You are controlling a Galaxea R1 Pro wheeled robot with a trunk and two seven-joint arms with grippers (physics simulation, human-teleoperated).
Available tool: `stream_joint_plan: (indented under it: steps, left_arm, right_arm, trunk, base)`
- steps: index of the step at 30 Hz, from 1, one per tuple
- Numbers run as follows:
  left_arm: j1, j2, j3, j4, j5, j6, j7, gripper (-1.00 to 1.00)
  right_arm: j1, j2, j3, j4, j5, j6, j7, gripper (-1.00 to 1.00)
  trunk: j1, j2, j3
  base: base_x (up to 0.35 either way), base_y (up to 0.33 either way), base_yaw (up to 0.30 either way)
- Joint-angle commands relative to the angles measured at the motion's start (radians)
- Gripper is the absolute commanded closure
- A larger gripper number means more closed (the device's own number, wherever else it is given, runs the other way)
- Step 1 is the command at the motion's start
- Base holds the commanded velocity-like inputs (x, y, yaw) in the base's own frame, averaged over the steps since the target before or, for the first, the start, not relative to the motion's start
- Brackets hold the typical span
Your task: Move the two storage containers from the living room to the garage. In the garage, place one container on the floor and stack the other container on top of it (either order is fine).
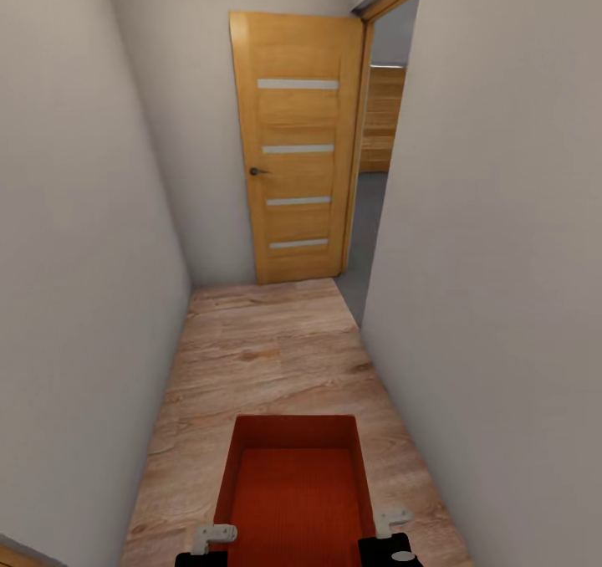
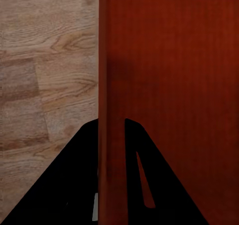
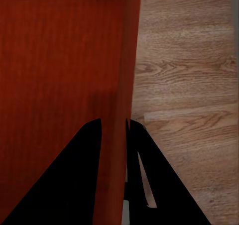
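- The left pincer [image 2: 112, 155] is clenched on the bin's [image 1: 294, 500] left wall, one finger either side.
- The right pincer [image 3: 114, 155] grips the right wall the same way.
- The bin is held level between them, open top up, its long axis pointing away from the robot, down the hallway.
- Below lies a wood plank floor [image 1: 267, 349].
- Pale walls [image 1: 75, 257] close in on both sides; ahead stands an open wooden door [image 1: 297, 149].

No readable text, labels, numbers anywhere (door [image 1: 297, 145], bin [image 1: 294, 492] both unmarked).
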Motion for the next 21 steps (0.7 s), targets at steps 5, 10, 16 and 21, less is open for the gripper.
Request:
stream_joint_plan:
  steps: [5,10,16,21]
  left_arm:
    - [-0.001,-0.002,-0.041,0.002,0.011,-0.003,-0.002,1.0]
    - [-0.001,-0.002,-0.041,0.002,0.011,-0.003,-0.002,1.0]
    - [-0.001,-0.002,-0.041,0.002,0.011,-0.003,-0.002,1.0]
    - [-0.001,-0.002,-0.041,0.002,0.011,-0.003,-0.002,1.0]
  right_arm:
    - [0.0,0.001,0.022,-0.003,-0.004,0.004,0.001,1.0]
    - [0.0,0.001,0.022,-0.003,-0.004,0.004,0.001,1.0]
    - [0.0,0.001,0.022,-0.003,-0.004,0.004,0.001,1.0]
    - [0.0,0.001,0.022,-0.003,-0.004,0.004,0.001,1.0]
  trunk:
    - [0.001,-0.001,-0.001]
    - [0.001,-0.001,-0.001]
    - [0.001,-0.001,-0.001]
    - [0.001,-0.001,-0.001]
  base:
    - [0.343,0.103,0.0]
    - [0.343,0.109,0.0]
    - [0.343,0.104,0.0]
    - [0.343,0.099,0.0]
